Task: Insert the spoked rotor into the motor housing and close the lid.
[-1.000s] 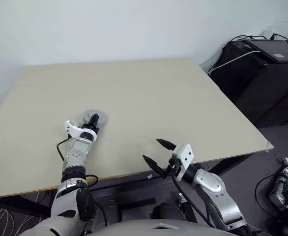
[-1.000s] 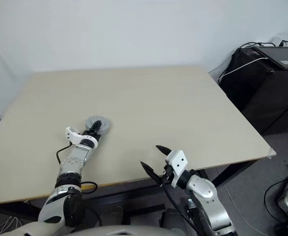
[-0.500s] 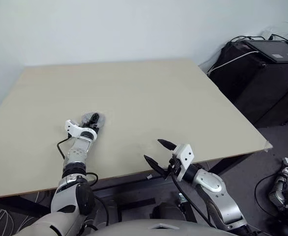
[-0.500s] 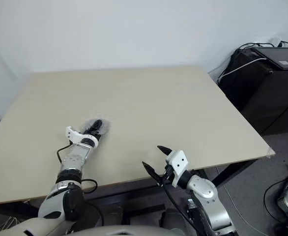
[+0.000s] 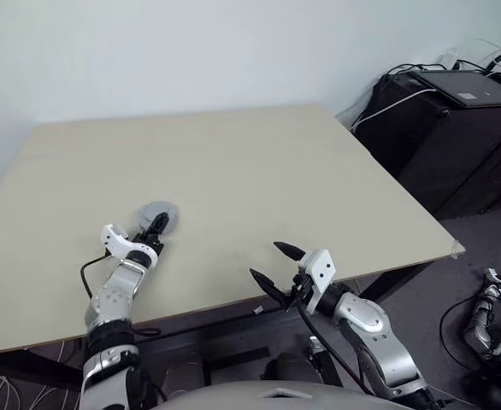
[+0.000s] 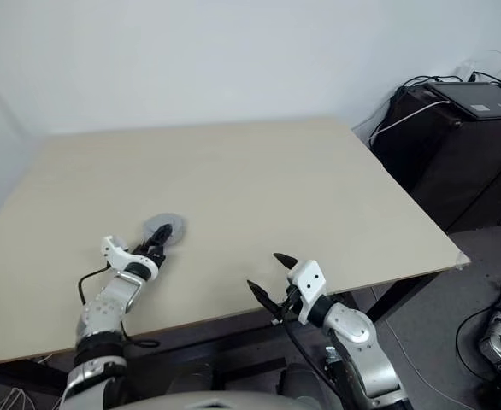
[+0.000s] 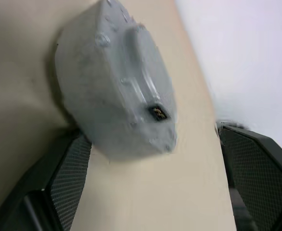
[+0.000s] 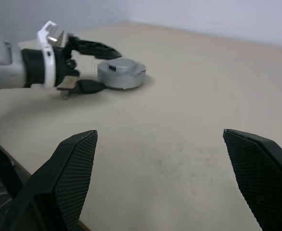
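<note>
Grey round metal motor housing [image 8: 120, 73], lid closed on top, rests on the pale beige wooden table [image 5: 259, 179]. Left gripper [image 8: 90, 67], black fingers spread and released, flanks the housing's near side without grasping it. Right gripper [image 5: 275, 265], fingers likewise parted and empty, hangs at the table's near edge, well apart from the housing.

A beige table [image 5: 276, 171] carries the closed grey motor housing [image 5: 157, 213].
</note>
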